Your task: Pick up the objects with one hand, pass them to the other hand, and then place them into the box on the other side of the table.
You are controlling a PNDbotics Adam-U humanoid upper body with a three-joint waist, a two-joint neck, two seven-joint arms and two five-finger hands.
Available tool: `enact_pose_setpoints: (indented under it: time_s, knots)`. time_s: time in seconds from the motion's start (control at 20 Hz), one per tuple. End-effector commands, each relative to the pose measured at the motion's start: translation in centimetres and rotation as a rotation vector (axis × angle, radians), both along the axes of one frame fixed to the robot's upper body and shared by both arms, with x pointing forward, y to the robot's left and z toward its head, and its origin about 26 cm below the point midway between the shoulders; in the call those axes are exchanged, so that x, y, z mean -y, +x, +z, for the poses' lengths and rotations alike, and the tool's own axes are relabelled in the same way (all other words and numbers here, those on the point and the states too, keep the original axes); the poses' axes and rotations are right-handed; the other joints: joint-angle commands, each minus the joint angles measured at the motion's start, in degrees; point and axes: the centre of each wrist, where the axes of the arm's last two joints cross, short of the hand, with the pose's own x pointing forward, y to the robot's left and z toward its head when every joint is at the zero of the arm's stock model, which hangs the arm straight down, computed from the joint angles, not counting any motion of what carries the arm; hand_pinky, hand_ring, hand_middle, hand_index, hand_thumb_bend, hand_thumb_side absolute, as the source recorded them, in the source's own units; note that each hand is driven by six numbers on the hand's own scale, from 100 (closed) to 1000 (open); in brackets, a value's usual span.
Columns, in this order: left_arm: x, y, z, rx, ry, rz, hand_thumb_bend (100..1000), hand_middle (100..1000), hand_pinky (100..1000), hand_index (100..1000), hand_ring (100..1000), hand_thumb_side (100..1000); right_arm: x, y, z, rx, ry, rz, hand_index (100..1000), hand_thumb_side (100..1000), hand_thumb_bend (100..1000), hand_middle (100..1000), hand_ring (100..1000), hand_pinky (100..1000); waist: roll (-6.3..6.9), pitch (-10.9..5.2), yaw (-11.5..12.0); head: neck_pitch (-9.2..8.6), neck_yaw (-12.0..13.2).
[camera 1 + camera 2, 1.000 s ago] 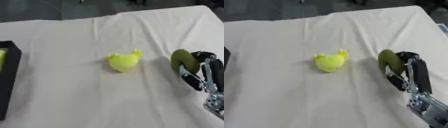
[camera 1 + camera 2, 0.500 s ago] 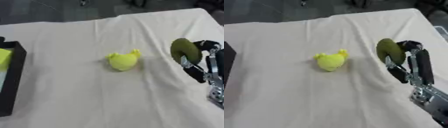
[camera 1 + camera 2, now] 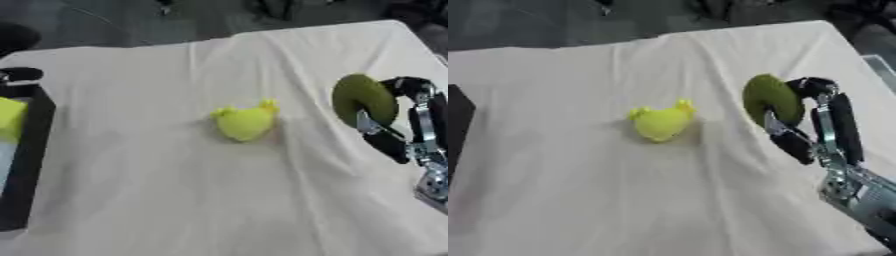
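Now the right robot hand (image 3: 811,125) has its fingers curled round an olive-green rounded object (image 3: 770,101) at the right of the frame.

Near the middle of the cloth-covered desk (image 3: 175,190) lies a yellow-green soft object (image 3: 244,121) with two small points on top, well apart from the robot hand. A black box (image 3: 24,165) sits at the left edge, with what looks like a yellow item (image 3: 10,118) inside.
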Motion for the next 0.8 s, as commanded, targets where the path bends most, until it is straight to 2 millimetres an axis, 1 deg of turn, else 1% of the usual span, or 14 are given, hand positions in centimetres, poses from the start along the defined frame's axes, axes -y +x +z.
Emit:
enact_pose_setpoints:
  time_s: [0.05,0.2,0.4,0.65,0.8]
  knots:
    - [0.8,-0.4,0.9,0.036,0.063,-0.044,100,757,783,784,905,721,-0.5,0.1,0.9,-0.032,-0.063,0.094,521,100,100,363,438,569,-0.38,-2.4,-0.25,0.12,0.61]
    - [1.8,-0.9,1.5,0.064,0.115,-0.099,100,759,786,785,907,691,-0.7,0.4,1.3,-0.057,-0.066,0.153,521,100,100,362,436,567,-0.29,-2.95,-0.45,0.28,0.93]
    - [2.7,-1.6,2.3,0.094,0.161,-0.166,100,757,785,781,906,694,-1.2,1.3,3.1,-0.058,-0.066,0.221,521,100,100,362,434,561,-0.17,-3.71,-0.83,0.79,1.06]
    - [2.9,-2.2,2.7,0.088,0.184,-0.212,100,754,785,774,904,705,-2.0,2.2,4.9,-0.074,-0.06,0.272,520,100,100,362,432,559,-0.11,-4.34,-1.02,1.59,1.25]
    - [2.9,-2.3,2.7,0.081,0.197,-0.218,100,752,785,774,902,699,-2.2,2.5,5.6,-0.087,-0.074,0.293,520,100,100,362,432,560,-0.18,-4.71,-1.17,2.23,1.5]
